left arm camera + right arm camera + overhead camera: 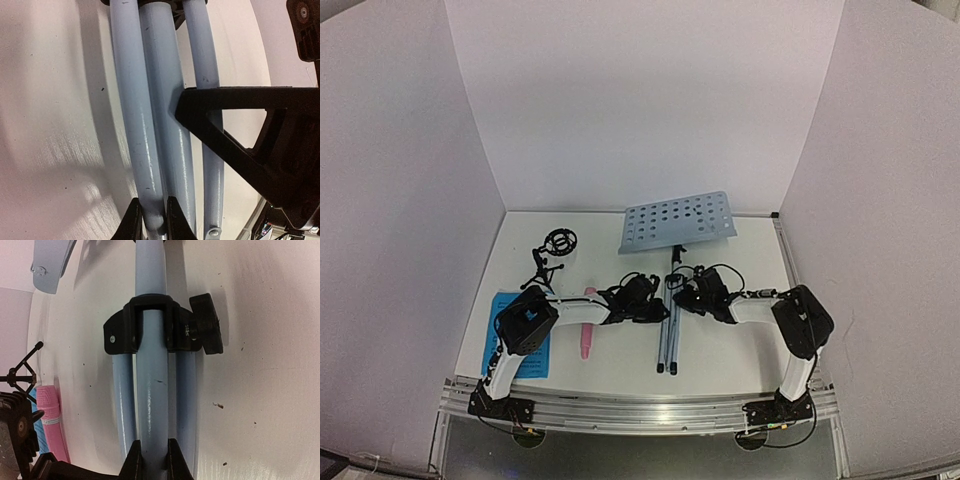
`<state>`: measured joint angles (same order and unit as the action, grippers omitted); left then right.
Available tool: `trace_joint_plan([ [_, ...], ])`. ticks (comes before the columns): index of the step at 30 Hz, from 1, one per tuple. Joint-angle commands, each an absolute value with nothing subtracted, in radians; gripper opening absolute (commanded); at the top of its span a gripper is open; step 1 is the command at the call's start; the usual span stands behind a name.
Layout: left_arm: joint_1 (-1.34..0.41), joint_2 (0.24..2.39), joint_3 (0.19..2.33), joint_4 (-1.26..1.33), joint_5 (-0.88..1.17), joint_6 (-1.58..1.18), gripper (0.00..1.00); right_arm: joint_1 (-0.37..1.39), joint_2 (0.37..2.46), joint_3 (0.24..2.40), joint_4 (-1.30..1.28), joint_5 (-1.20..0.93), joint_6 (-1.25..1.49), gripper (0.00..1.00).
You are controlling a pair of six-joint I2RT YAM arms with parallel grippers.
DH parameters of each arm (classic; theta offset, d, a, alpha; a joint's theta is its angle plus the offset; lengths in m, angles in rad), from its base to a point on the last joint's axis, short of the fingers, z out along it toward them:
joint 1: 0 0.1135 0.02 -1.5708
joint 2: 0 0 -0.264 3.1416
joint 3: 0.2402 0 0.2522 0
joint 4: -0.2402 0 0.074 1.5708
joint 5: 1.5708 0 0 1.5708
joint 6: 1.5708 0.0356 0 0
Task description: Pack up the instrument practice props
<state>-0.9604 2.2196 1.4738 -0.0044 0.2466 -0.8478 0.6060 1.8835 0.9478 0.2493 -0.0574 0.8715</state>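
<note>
Two claws are gripping the music stand (678, 222), which is lying flat. The left claw (153, 220) is pinching one thin leg; the right claw (151, 460) is pinching the thick middle pole. Left of the stand, the pink microphone (586, 337) and blue pages (535, 362) are lying. Farther back on that side, the black mic stand (556, 245) is sitting.

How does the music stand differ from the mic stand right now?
The music stand is pale blue with a perforated desk; the mic stand is black with a ring mount. The music stand is far larger than the mic stand. The left tool and right tool both clamp the music stand's tubes; the mic stand is untouched. Both rest on the table.
</note>
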Motion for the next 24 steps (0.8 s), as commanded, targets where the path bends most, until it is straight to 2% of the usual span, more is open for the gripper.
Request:
trace_joint_plan([
  [1,-0.995,2.25,1.521,0.046,0.243,-0.772,0.0,0.607,1.944,0.986,0.226,-0.055,0.842,0.06],
  [5,-0.994,2.227,1.522,0.019,0.207,-0.749,0.0,0.607,1.873,1.048,0.075,-0.042,0.77,0.26],
  [8,-0.994,2.222,1.544,-0.025,0.197,-0.755,0.0,0.607,1.809,1.055,0.019,-0.015,0.753,0.36],
  [14,-0.996,2.226,1.584,-0.059,0.195,-0.799,0.0,0.607,1.71,1.066,-0.075,0.035,0.743,0.46],
  [18,-1.005,2.24,1.611,-0.079,0.199,-0.802,0.0,0.608,1.666,1.07,-0.123,0.057,0.737,0.61],
  [24,-1.038,2.261,1.598,-0.062,0.187,-0.828,0.0,0.607,1.59,1.05,-0.155,0.09,0.749,0.65],
])
